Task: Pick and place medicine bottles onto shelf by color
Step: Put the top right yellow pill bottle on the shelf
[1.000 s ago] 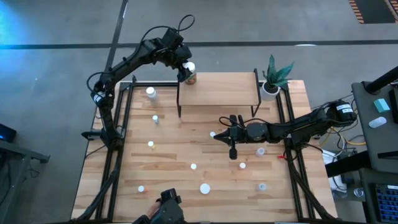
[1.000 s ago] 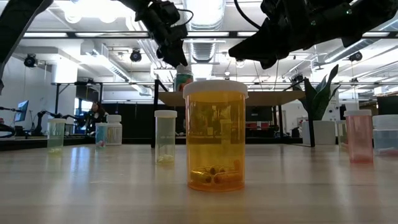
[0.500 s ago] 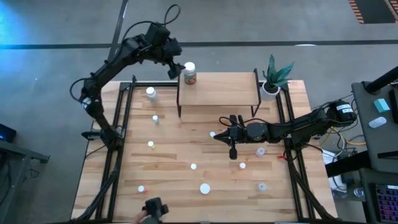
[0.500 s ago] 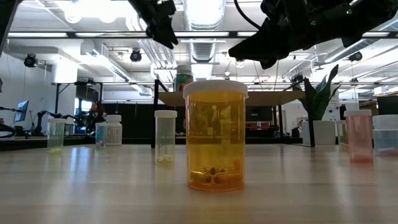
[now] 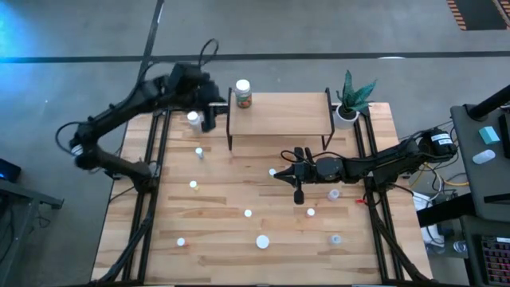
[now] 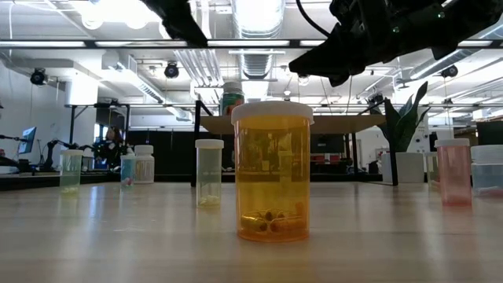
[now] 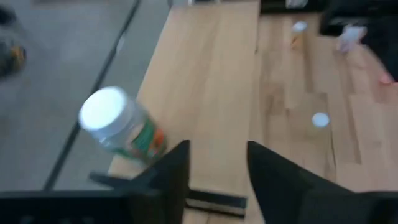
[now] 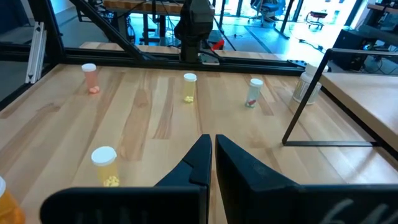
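L tool [image 5: 209, 121] blurred – gap btwn fingers, empty; shelf [image 5: 280, 114] legs in view.

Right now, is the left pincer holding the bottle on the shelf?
No, the left pincer is beside the shelf, apart from the bottle on its corner.

one camera looks straight down on the whole light wood-plank desk [image 5: 239, 199]; another sits at desk-top height, close behind a yellow white-capped bottle [image 6: 272, 169]. both wrist cameras (one per arm) share the small light-wood shelf [image 7: 214, 93].
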